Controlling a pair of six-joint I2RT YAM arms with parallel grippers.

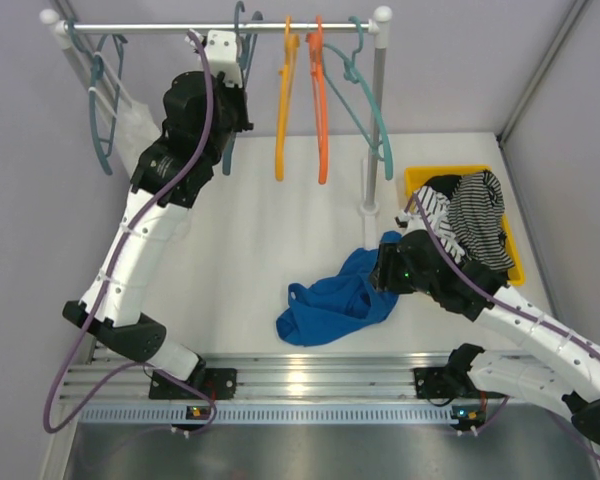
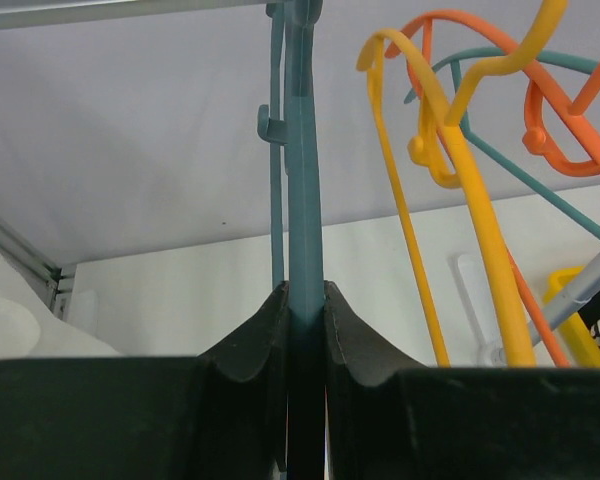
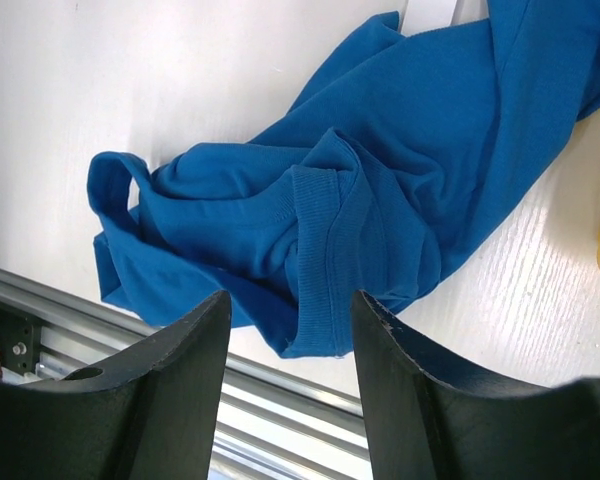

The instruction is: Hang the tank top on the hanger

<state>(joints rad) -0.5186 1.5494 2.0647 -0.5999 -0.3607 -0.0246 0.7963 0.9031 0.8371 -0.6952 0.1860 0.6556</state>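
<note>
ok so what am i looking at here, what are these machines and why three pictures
Two robot arms are bolted to a table. The wide picture is from a camera above and behind them; the other two are from wrist cameras, so the black shapes are fingers. The left gripper is shut on a teal hanger hanging from the rail. The right gripper is open over a crumpled blue tank top on the table. An orange hanger and a yellow hanger hang nearby; a yellow bin holds striped clothes.

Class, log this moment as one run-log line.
left gripper: shut on hanger at rail | right gripper: open over tank top | tank top: crumpled on table
</note>
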